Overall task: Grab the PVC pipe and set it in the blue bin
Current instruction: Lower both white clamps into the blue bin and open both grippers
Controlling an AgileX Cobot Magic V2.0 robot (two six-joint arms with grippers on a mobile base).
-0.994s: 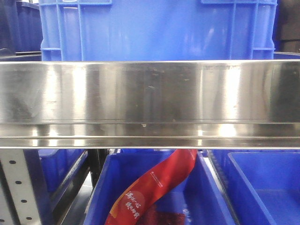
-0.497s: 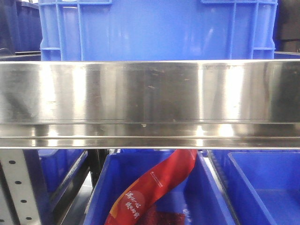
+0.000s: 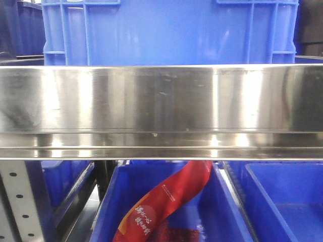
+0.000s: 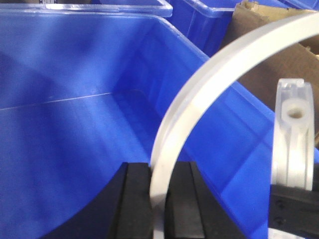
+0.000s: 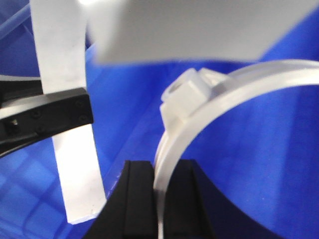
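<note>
In the left wrist view my left gripper [image 4: 158, 199] is shut on a white curved PVC pipe [image 4: 199, 94], which arcs up and to the right over the inside of a blue bin [image 4: 75, 124]. A white lug with a hole [image 4: 295, 134] stands at the right, on a black part. In the right wrist view my right gripper [image 5: 162, 199] is shut on a curved white PVC pipe [image 5: 224, 99] with a square lug, above the blue bin's floor [image 5: 259, 159]. A flat white strip [image 5: 70, 99] hangs at the left, crossed by a black bracket. Neither gripper shows in the front view.
A brown cardboard box [image 4: 279, 64] stands behind the bin's right wall, with more blue bins [image 4: 209, 20] beyond. The front view is filled by a steel shelf beam [image 3: 161, 111], with a blue crate [image 3: 166, 30] on top. Below sits a bin holding a red packet [image 3: 166, 201].
</note>
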